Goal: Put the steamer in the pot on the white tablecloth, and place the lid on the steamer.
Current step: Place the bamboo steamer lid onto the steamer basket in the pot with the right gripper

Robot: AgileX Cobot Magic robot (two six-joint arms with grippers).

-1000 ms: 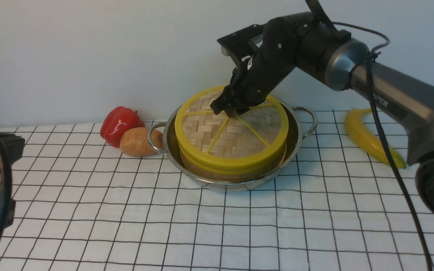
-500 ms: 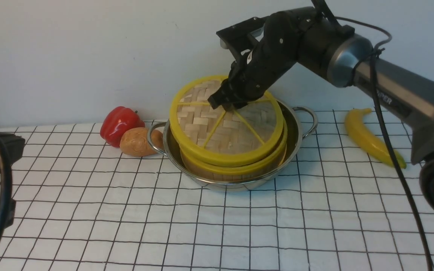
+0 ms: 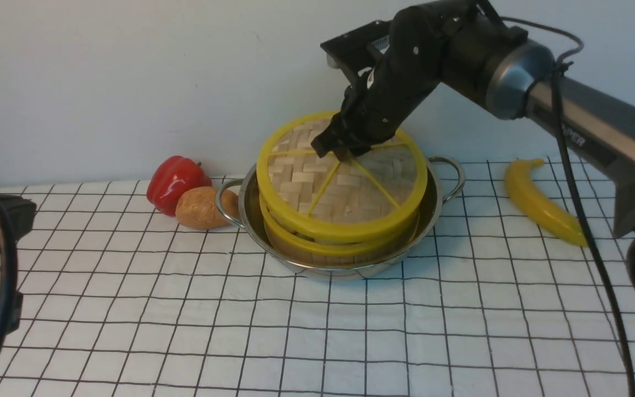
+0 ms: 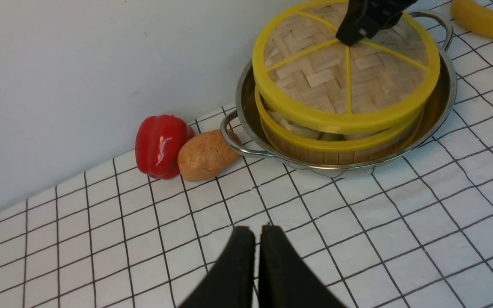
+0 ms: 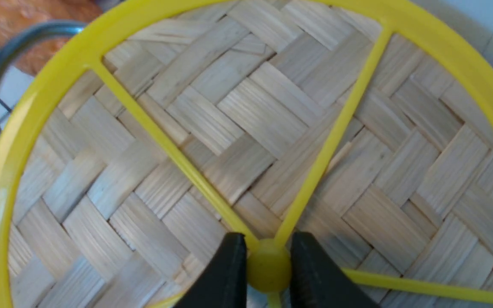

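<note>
The shiny pot stands on the white tablecloth with the bamboo steamer inside it. Just above the steamer the woven lid hangs tilted, with a gap over the steamer's near left rim; whether its far edge touches is hidden. My right gripper is shut on the lid's yellow central hub, one finger on each side. In the left wrist view, pale dumplings show through the gap. My left gripper is shut and empty over the cloth, well short of the pot.
A red pepper and a brown potato lie against the pot's left handle. A yellow banana lies right of the pot. A pale wall rises close behind them.
The lid lay lower and flat on the steamer; my right gripper has lifted it, swung it a little left, then back, leaving it tilted. The left arm has not moved.
</note>
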